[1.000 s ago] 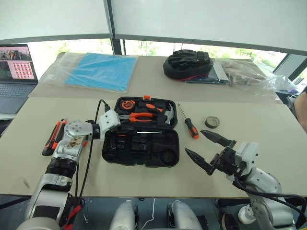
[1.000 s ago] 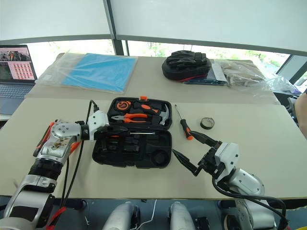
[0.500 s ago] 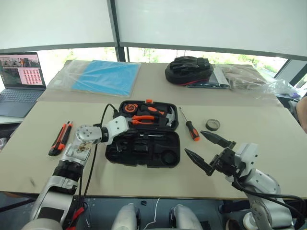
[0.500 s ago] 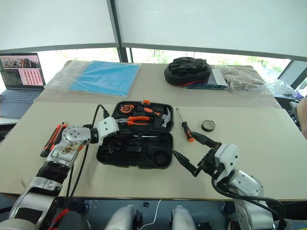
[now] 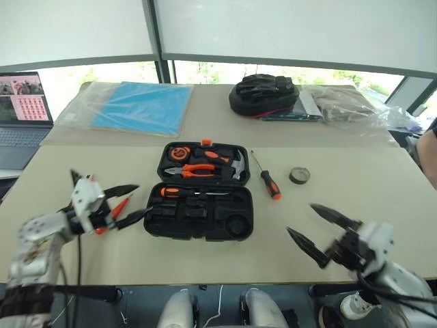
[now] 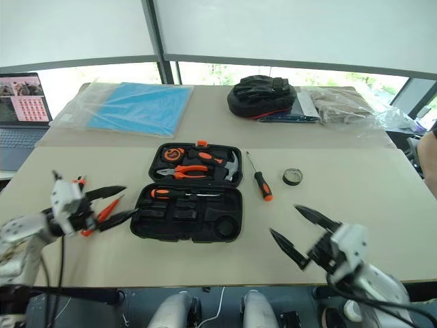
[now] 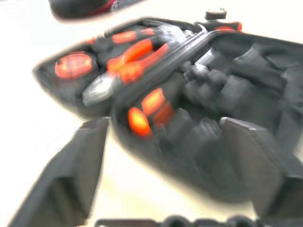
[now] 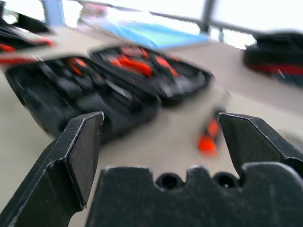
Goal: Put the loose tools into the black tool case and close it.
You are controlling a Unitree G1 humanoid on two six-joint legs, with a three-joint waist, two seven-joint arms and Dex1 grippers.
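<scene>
The black tool case [image 5: 240, 205] lies open in the middle of the table. Its far half holds pliers, a hammer and a tape measure. One orange-and-black screwdriver [image 5: 179, 193] lies in the near half. A second screwdriver [image 5: 267, 179] and the small dark tape roll [image 5: 299, 175] lie on the table to the right of the case. The orange-black utility knife [image 6: 102, 211] lies left of the case, partly behind my left gripper [image 5: 134, 201], which is open and empty. Nearer the table's front edge on the right, my right gripper [image 5: 301, 220] is open and empty too.
At the back of the table are a lumpy black bag with red trim [image 5: 265, 93], a blue sheet in clear plastic [image 5: 136, 106] and a crumpled plastic bag [image 5: 351, 104]. A laptop [image 5: 24, 102] stands far left. A person's arm [image 5: 430, 147] shows at the right edge.
My left gripper has opened, left the screwdriver in the case's near half and drawn back to the left. My right gripper has pulled back toward the front right, still open.
</scene>
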